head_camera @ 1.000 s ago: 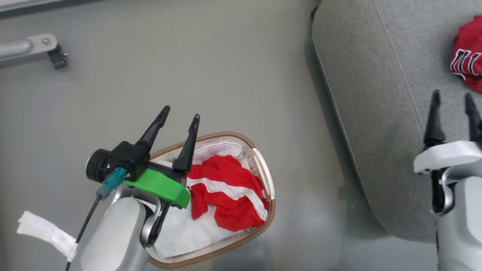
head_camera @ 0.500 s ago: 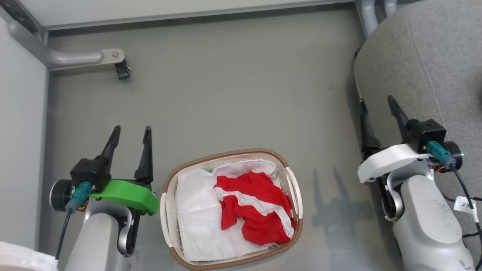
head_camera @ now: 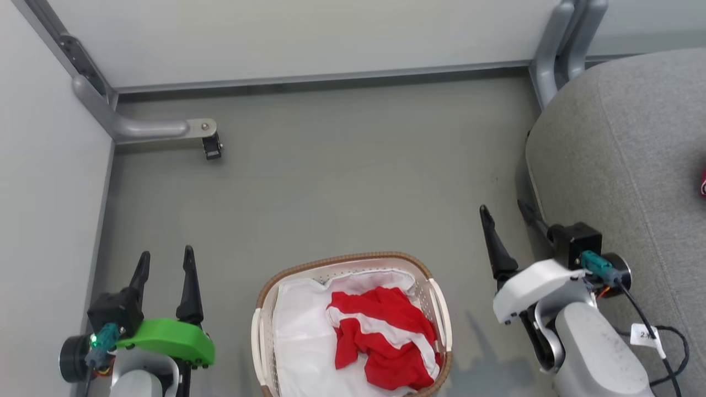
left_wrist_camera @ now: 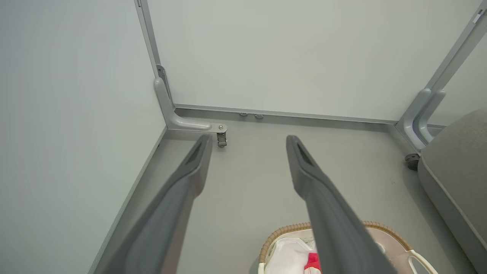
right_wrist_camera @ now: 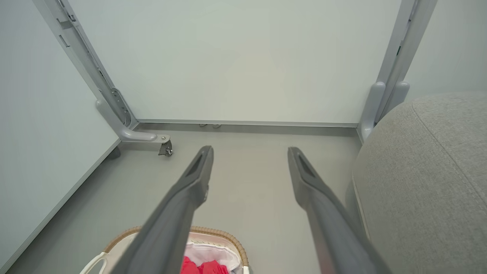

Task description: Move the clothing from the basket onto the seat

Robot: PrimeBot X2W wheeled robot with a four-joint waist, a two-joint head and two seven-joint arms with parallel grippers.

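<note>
My left gripper (head_camera: 166, 256) and right gripper (head_camera: 503, 209) hang spread and empty either side of the basket (head_camera: 342, 260), red clothing (head_camera: 386, 336) inside it.

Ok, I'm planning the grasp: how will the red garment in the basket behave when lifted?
Probably floppy: the red garment lies crumpled in folds, so it should drape. Likely light, being thin fabric. It rests on the white liner, which might lift too.

red garment (head_camera: 386, 342) crumpled in basket (head_camera: 342, 259) | grey seat (head_camera: 623, 165) right of basket, apart
</note>
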